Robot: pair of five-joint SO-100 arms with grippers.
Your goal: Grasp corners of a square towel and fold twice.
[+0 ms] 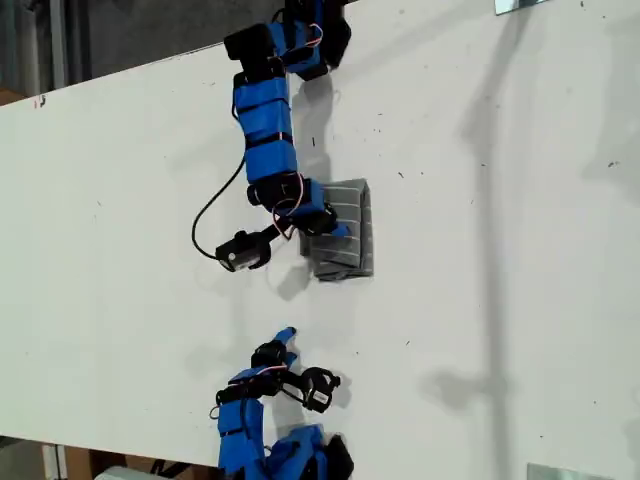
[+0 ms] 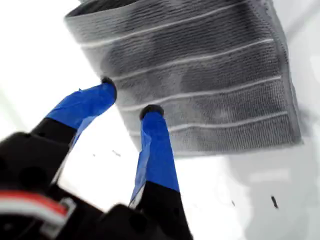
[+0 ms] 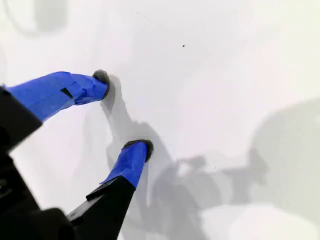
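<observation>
The towel (image 1: 352, 205) lies folded into a small grey striped rectangle on the white table (image 1: 500, 260), near the middle of the exterior view. My first gripper (image 1: 335, 232) reaches down onto the towel's side that faces the exterior view's left. In the first wrist view this gripper (image 2: 129, 99) is open. One fingertip (image 2: 150, 111) rests over the towel (image 2: 200, 75) and the other sits at its edge. A folded corner (image 2: 75, 20) shows further along that edge. My second gripper (image 1: 284, 343) stands open over bare table, well apart from the towel, with nothing between its fingers (image 3: 122, 111).
A black cable (image 1: 205, 215) loops from the first arm toward the exterior view's left. Metal plates sit at that view's top right (image 1: 520, 4) and bottom right (image 1: 565, 472). The table's edge runs along the upper left of the exterior view.
</observation>
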